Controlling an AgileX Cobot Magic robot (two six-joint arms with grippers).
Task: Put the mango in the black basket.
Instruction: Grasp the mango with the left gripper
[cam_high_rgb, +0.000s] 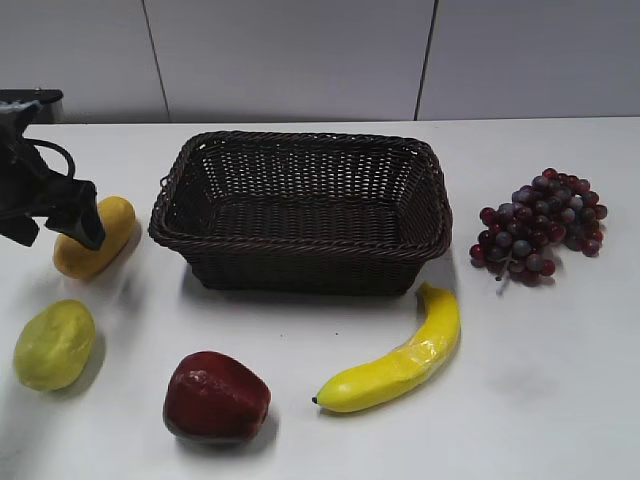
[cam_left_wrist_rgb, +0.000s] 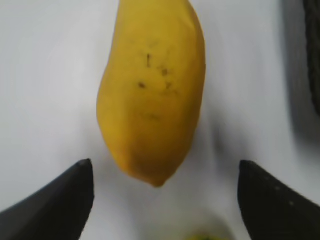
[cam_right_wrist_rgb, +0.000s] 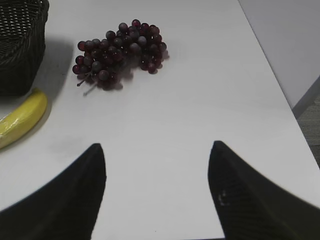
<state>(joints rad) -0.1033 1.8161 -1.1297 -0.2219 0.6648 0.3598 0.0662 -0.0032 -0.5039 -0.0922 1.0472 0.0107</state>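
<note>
The mango (cam_high_rgb: 100, 235) lies on the white table left of the black basket (cam_high_rgb: 300, 140). It is orange-yellow with small brown specks and fills the left wrist view (cam_left_wrist_rgb: 152, 90). My left gripper (cam_high_rgb: 55, 222) is open just above it. In the left wrist view its two fingers (cam_left_wrist_rgb: 165, 167) stand wide apart, level with the mango's near tip and not touching it. The basket's edge shows at the right of that view (cam_left_wrist_rgb: 312, 50). My right gripper (cam_right_wrist_rgb: 157, 146) is open and empty over bare table. The basket's corner shows in the right wrist view (cam_right_wrist_rgb: 20, 45).
A banana (cam_high_rgb: 400, 360) lies in front of the basket's right corner, also in the right wrist view (cam_right_wrist_rgb: 20, 117). Dark grapes (cam_high_rgb: 540, 225) lie right of the basket (cam_right_wrist_rgb: 120, 50). A red apple (cam_high_rgb: 215, 395) and a yellow-green fruit (cam_high_rgb: 55, 343) sit at the front left.
</note>
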